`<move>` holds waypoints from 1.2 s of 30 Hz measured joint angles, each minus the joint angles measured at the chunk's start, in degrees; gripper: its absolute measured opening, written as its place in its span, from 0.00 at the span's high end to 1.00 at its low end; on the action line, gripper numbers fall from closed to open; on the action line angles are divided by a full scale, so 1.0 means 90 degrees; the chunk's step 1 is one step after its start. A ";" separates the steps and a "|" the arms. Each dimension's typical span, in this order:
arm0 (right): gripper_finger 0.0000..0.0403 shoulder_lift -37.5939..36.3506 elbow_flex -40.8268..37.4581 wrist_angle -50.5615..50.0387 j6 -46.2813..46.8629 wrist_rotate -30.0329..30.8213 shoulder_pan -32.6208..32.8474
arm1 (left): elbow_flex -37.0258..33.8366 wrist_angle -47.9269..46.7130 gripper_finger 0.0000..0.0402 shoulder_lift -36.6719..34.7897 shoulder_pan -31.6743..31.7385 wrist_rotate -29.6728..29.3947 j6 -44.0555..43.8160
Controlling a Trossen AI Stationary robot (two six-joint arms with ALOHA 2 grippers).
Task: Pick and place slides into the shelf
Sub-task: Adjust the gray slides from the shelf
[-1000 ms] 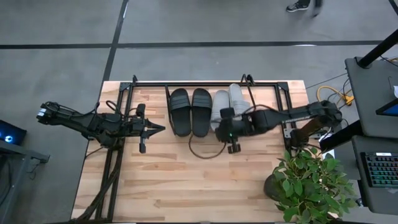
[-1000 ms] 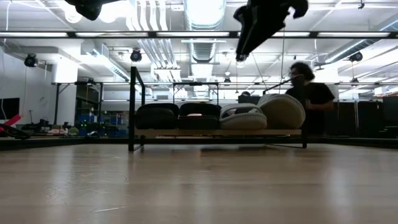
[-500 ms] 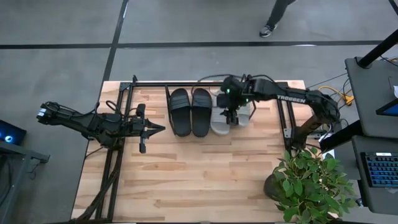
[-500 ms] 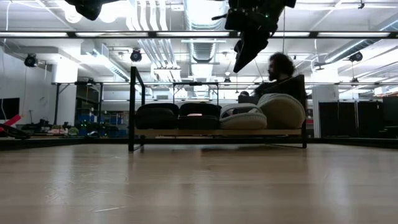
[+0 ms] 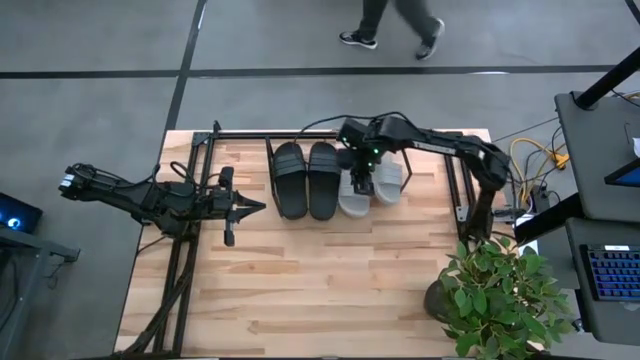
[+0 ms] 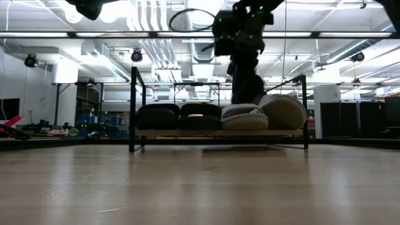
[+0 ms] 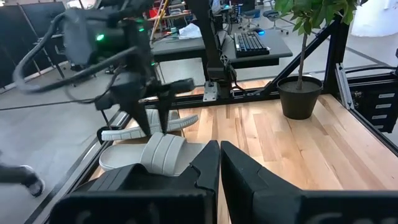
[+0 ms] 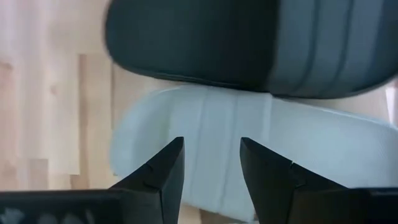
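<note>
The shelf [image 5: 240, 134] stands along the table's far edge with all the slides in it. Two black slides [image 5: 306, 180] lie side by side to the left of two light grey slides [image 5: 388, 178]. In the low view the right grey slide [image 6: 282, 111] rises higher than the left grey one [image 6: 244, 119]. My right gripper [image 5: 362, 183] hangs over the left grey slide [image 8: 205, 130], pointing steeply down, its fingers open and apart above the strap. I see no touch. My left gripper [image 5: 255, 207] waits shut over the table, left of the shelf's middle.
A potted plant [image 5: 500, 295] stands at the table's near right corner. A person [image 5: 395, 20] walks on the floor beyond the far edge. The bare wooden tabletop [image 5: 300, 290] stretches in front of the shelf.
My right gripper has swung from over the table in front of the grey slides toward the far edge, then a little left, and now hangs over them. It has tipped to point more steeply down and rolled, staying open. The slides have not moved.
</note>
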 joint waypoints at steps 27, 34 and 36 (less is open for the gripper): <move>0.64 0.1802 0.1924 -0.2073 -0.0498 -0.1162 -0.0849 | 0.0000 -0.0005 1.00 0.0019 0.0001 0.0000 -0.0034; 0.64 0.1802 0.1741 -0.2071 -0.0661 -0.1162 -0.0849 | -0.0001 -0.0005 1.00 0.0019 -0.0001 0.0000 -0.0033; 0.65 0.1802 0.1735 -0.2039 -0.0807 -0.1162 -0.0849 | 0.0000 -0.0005 1.00 0.0019 0.0000 0.0000 -0.0032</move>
